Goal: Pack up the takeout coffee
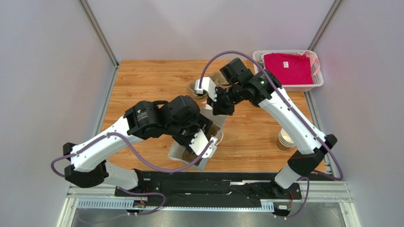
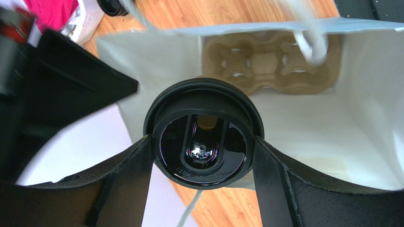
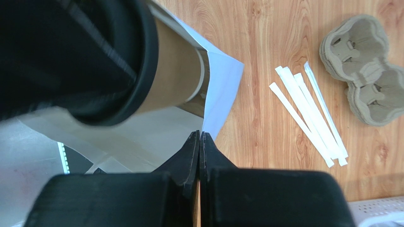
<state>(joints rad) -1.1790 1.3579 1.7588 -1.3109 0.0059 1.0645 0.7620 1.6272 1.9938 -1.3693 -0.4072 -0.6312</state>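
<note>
At the left, the left fingers (image 2: 136, 172) stand wide on either side of the takeout coffee (image 2: 204, 133), a small brown kraft-paper cup under a round black plastic lid. They clamp it at the lid's rim, one finger on each side. The cup hangs in the open mouth of a white paper bag (image 2: 360, 104), which stands near the front edge of the light wooden bench (image 1: 142, 80). In the right wrist view the cup's brown wall passes behind the bag's white edge, so its lower end is already inside. How far down it reaches I cannot tell. On the bag's floor lies a tan moulded-pulp cup carrier (image 2: 265, 61), its wells facing up, and a white twisted-paper handle (image 2: 310, 42) dangles across it.

Just to the right, the right fingers (image 3: 192, 153) are pressed flat together on the bag's upper edge, pinching the paper at a corner of the mouth (no gap shows between them).

Behind the bag on the bench lie a few flat white paper-wrapped sticks (image 3: 308, 113), fanned out side by side. A second pulp carrier (image 3: 365, 71) sits near them but apart. A short stack of lidless brown cups (image 1: 284, 140) stands close to the right arm's base. At the far right corner, a white plastic basket (image 1: 318, 78) holds a folded pink cloth (image 1: 288, 67).
</note>
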